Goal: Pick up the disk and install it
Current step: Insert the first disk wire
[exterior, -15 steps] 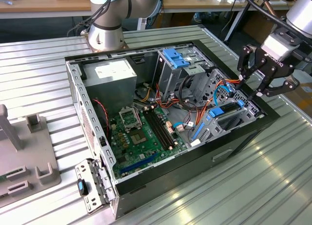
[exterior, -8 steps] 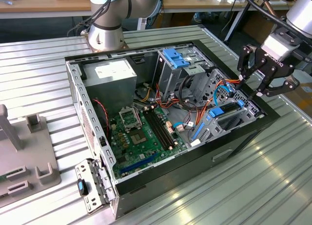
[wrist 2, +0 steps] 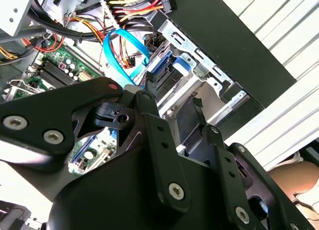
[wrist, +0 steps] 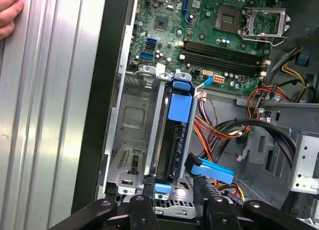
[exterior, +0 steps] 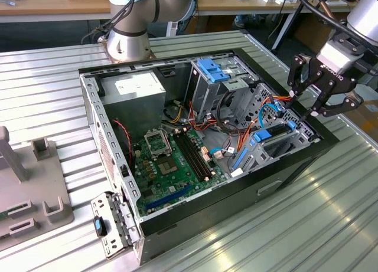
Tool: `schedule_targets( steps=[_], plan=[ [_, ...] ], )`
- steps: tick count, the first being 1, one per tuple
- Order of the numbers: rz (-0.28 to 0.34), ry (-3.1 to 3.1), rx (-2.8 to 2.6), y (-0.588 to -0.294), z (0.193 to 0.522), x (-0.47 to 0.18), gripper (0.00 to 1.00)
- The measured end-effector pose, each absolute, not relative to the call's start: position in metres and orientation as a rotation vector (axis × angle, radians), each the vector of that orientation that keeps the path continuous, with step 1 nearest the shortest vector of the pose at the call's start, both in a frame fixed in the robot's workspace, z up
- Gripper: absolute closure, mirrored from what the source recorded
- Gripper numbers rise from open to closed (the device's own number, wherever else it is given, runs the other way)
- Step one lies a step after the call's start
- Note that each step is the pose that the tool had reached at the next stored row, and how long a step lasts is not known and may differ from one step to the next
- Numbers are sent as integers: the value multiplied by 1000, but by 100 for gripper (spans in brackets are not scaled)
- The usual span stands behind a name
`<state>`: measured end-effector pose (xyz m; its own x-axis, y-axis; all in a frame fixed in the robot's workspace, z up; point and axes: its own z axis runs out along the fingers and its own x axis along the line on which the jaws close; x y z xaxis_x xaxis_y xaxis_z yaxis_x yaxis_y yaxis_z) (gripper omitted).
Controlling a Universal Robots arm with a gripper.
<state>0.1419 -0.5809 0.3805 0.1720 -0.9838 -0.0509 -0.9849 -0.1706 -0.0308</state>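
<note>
The disk (exterior: pixel 264 137), a dark drive in a bright blue carrier frame, stands on edge inside the metal drive cage (exterior: pixel 295 127) at the corner of the open computer case on the exterior view's right. It also shows in the first wrist view (wrist: pixel 178 108) and the second wrist view (wrist 2: pixel 168 73). My gripper (exterior: pixel 305 104) hovers just above that corner, part open, with nothing held between its fingers. In the first wrist view its fingers (wrist: pixel 145 202) straddle the near end of the carrier without touching it.
The black case (exterior: pixel 118 166) lies open on a ribbed metal table, showing the green motherboard (exterior: pixel 174 160), a power supply (exterior: pixel 133 86), cable bundles (exterior: pixel 236 121) and a light blue bracket (exterior: pixel 212 68). A grey fixture (exterior: pixel 35 189) stands at the exterior view's left. A hand (wrist: pixel 9 10) rests on the table.
</note>
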Motion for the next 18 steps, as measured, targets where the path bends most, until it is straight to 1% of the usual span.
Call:
schedule_targets(
  steps=[18],
  plan=[
    [40,1716,-2566,-576,380,152,56]
  ],
)
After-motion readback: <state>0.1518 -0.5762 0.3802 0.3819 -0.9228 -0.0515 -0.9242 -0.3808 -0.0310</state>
